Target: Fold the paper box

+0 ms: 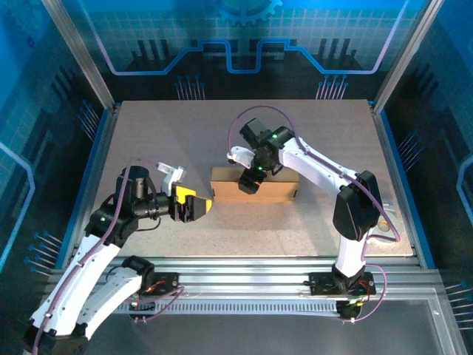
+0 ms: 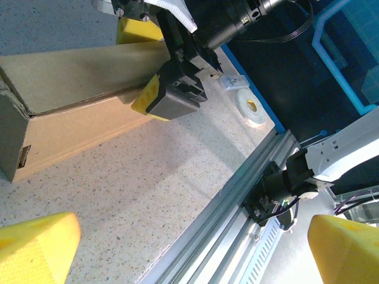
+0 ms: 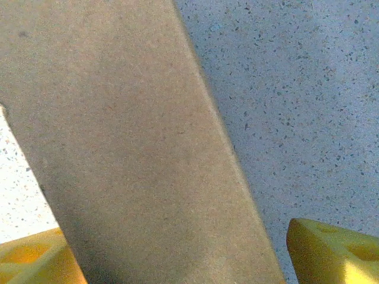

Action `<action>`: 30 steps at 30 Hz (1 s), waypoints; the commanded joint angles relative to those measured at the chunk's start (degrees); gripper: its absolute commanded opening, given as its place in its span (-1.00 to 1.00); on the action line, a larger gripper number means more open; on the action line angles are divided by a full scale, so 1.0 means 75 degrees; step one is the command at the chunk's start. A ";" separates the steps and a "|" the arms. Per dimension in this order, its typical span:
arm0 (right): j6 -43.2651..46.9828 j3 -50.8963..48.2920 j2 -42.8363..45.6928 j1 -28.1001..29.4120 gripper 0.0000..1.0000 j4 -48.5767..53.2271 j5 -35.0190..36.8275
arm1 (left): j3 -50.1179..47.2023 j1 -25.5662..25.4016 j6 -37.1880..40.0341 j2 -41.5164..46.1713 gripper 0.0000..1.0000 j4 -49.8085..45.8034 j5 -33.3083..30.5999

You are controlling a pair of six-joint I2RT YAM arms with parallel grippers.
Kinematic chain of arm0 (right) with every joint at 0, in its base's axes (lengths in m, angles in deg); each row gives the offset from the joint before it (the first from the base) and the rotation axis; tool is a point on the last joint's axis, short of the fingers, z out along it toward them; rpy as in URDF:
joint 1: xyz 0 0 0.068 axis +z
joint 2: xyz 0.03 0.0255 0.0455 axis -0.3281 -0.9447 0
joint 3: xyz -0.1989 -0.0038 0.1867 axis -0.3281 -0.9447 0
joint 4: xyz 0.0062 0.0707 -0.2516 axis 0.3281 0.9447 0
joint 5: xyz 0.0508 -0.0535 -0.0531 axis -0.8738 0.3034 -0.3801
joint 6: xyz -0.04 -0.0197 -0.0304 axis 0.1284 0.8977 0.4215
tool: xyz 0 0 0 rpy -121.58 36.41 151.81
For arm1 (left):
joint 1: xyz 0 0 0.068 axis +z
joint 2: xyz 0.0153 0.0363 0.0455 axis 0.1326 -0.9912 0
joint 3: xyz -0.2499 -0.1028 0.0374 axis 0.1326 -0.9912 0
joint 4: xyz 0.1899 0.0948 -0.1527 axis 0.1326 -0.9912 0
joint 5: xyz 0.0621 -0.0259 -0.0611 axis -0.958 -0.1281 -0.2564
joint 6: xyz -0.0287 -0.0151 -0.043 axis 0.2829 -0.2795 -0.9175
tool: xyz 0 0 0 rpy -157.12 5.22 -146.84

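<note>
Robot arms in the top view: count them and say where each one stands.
2. The left arm stands at lower left, reaching toward the paper box's left end. The right arm stands at lower right, bending over the box's top. None seems hidden.

**Top view.** The right gripper (image 1: 248,183) covers the middle of the box (image 1: 277,191), and we cannot see its fingertips. The left arm (image 1: 74,279) runs off the lower left corner.

**Left wrist view.** The box is cut by the left edge, and the far finger (image 2: 137,29) of the right gripper is half hidden behind it. The left fingers (image 2: 35,248) are cut by the lower edge. At centre right, a white ring (image 2: 243,100) and a white piece (image 2: 233,81) are too small for us to identify.

**Right wrist view.** The box runs off top and bottom. The right fingers (image 3: 328,251) are cut at the lower corners. We cannot tell whether the lower left one touches the box.
</note>
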 commanded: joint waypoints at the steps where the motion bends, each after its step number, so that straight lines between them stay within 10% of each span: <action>1: -0.0150 0.0002 -0.0079 0.0139 0.58 0.0235 -0.0287 | 0.0061 0.0037 0.0186 -0.0004 0.99 -0.0155 0.0052; 16: -0.0670 -0.0038 -0.0122 0.0201 0.09 0.0170 -0.0422 | 0.0055 0.0038 0.0187 -0.0004 0.99 -0.0191 0.0038; 30: -0.0518 -0.0117 -0.0134 0.0451 0.27 0.0381 -0.0018 | 0.0043 0.0038 0.0185 -0.0004 0.99 -0.0191 0.0061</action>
